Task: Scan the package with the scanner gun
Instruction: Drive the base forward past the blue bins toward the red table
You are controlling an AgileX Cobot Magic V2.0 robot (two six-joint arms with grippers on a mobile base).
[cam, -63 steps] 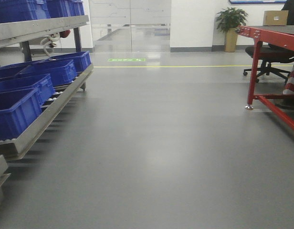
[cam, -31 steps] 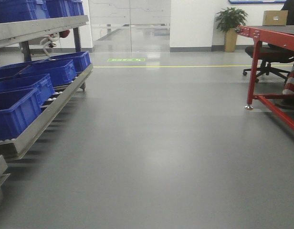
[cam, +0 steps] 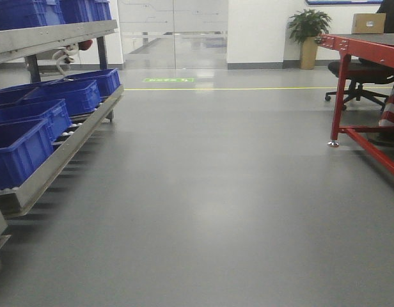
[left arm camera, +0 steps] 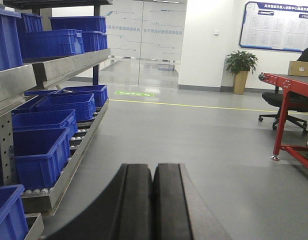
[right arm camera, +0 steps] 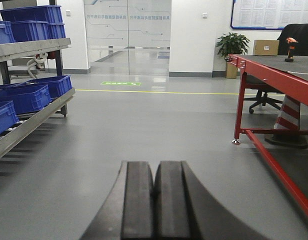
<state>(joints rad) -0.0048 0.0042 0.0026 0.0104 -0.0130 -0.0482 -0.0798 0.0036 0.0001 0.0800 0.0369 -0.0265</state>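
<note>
Pincers sit fully closed, left pincer [left arm camera: 153, 171] and right pincer [right arm camera: 154, 170] both empty.

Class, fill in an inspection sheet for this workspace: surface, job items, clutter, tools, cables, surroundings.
Surface: grey floor; red table at right.
Job's things: box and what may be the scanner, far off on the table.
Clutter: blue bins on a rack.
Tools: left tool shut, empty; right tool shut, empty.
Cables: coiled cable hanging from the rack.
Surroundings: plant, chair, cone, glass doors.
</note>
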